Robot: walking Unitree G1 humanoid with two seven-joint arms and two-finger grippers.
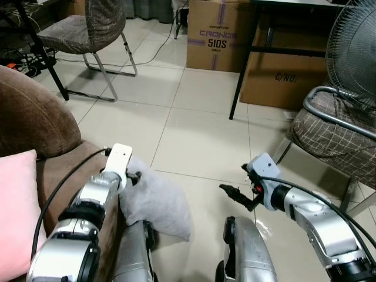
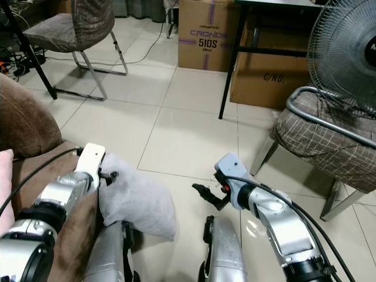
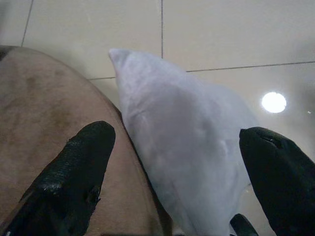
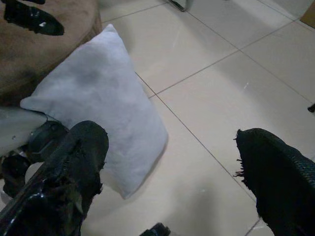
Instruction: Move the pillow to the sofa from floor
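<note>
- Leftmost, the brown sofa [image 1: 35, 126] already holds a pink cushion [image 1: 14, 211].
- Next, the left gripper [image 3: 167, 162] spreads wide over the grey pillow [image 1: 155, 202], gripping nothing; closing on its edge risks slippage.
- Rightward, the right gripper [image 4: 167, 182] hangs open, empty; a chair [image 1: 338, 135] crowds that side.

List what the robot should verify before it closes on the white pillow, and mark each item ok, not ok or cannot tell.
1. White pillow within reach, leaning on the brown sofa: ok.
2. Left gripper fingers open, straddling the pillow's edge: ok.
3. Right gripper open, away from the pillow: ok.
4. Pillow already gripped: not ok.
5. Free seat space beside the pink cushion: cannot tell.
</note>
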